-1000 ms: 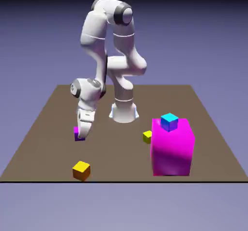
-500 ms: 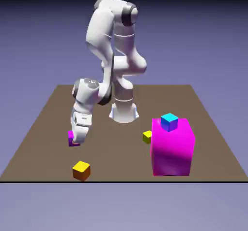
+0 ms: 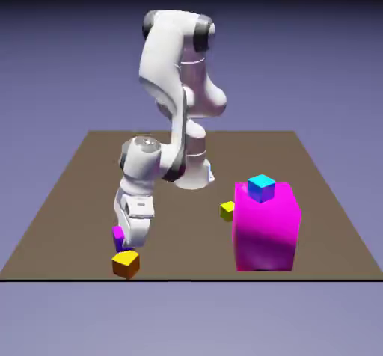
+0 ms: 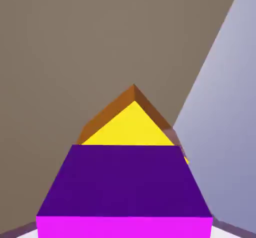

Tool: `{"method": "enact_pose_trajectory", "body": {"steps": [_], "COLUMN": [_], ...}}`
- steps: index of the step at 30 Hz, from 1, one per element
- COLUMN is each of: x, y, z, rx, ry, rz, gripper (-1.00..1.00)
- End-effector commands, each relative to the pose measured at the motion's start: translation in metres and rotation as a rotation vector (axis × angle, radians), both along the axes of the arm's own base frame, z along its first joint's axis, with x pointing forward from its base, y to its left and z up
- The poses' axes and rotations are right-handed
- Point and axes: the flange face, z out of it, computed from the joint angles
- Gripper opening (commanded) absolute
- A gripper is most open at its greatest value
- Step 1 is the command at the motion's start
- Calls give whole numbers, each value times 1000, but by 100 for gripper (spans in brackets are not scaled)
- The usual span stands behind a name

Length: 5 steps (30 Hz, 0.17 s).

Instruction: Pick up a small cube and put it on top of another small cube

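Riding between the fingertips of the claw (image 4: pixel 124 227), the small magenta and purple cube (image 4: pixel 125 180) is in its grasp, with a pad to either side and a broad dark face towards the hand camera. The claw is closed as far as the cube's width lets it, not fully together. The cube looks rigid and light, its flat faces smooth enough to slip or twist if pinched off-centre. It is best taken by two opposite sides, about mid-height, as the grip appears to have it; hard edges and plain faces suggest nothing fragile.

Beyond it in the hand view lies the orange cube with the yellow top (image 3: pixel 126 263), partly hidden and turned cornerwise to the held one. In the exterior view the two appear close together, near the front edge of the table (image 3: pixel 187 261); whether they touch cannot be told. The step in hand seems to be bringing the load over its support, where a low approach could knock the orange cube aside. Well away, to the exterior view's right, stand the small yellow cube (image 3: pixel 228 211) and the big magenta block (image 3: pixel 263 231), with a cyan-topped cube (image 3: pixel 261 188) on it.
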Motion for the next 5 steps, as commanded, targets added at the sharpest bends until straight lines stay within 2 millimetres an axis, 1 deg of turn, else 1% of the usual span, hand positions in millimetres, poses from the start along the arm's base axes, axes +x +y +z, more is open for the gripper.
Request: {"method": "enact_pose_trajectory", "body": {"steps": [1,2,3,4,5], "x": [0,0,0,0,0], "y": [-1,-1,-1,-1,0], "z": [-8,-9,-9,-9,-1], "rx": [7,8,8,8,1], "ry": [-3,-3,-3,-3,-1], "rz": [0,0,0,0,0], "gripper": [-100,-100,100,100,100]}}
